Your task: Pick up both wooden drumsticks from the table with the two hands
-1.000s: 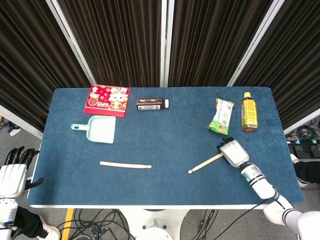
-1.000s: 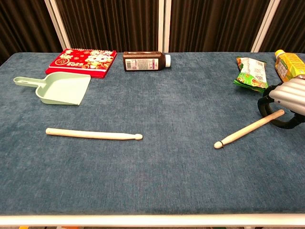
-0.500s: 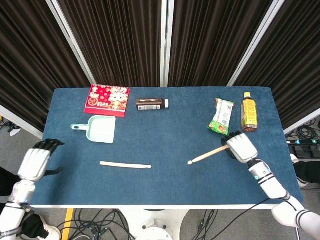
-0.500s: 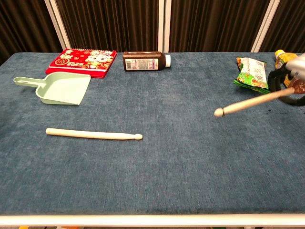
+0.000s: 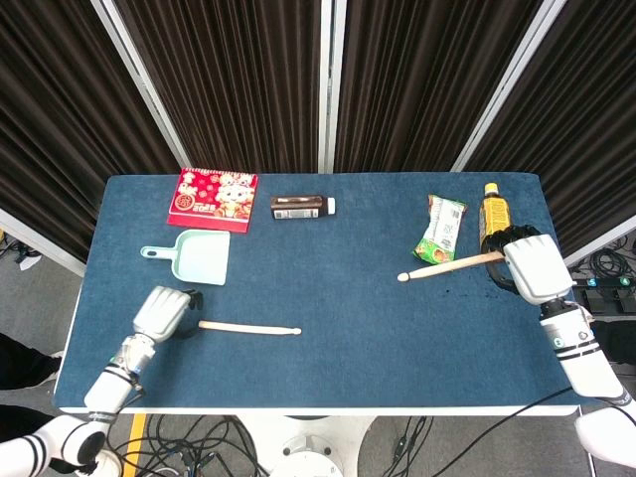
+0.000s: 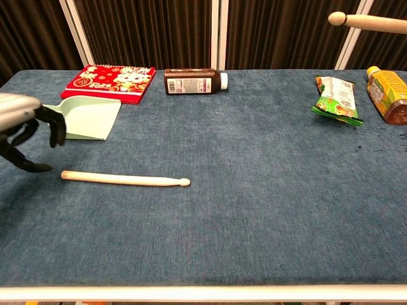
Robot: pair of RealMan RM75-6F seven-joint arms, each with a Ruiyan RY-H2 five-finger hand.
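Note:
One wooden drumstick (image 5: 248, 327) (image 6: 124, 179) lies flat on the blue table, near the front left. My left hand (image 5: 164, 311) (image 6: 24, 134) hovers just left of its butt end with its fingers apart and nothing in them. My right hand (image 5: 531, 266) grips the second drumstick (image 5: 449, 265) by its butt, lifted well off the table, tip pointing left. In the chest view only that stick's tip end (image 6: 369, 22) shows at the top right; the right hand is out of that frame.
A mint dustpan (image 5: 198, 256) (image 6: 79, 117) lies behind the left hand. Along the back are a red booklet (image 5: 213, 198), a lying brown bottle (image 5: 302, 207), a green snack bag (image 5: 440, 231) and a yellow-capped bottle (image 5: 495, 223) close to the right hand.
The right hand has raised its drumstick higher and back to the right. The left hand has come in over the table to the butt end of the lying drumstick.

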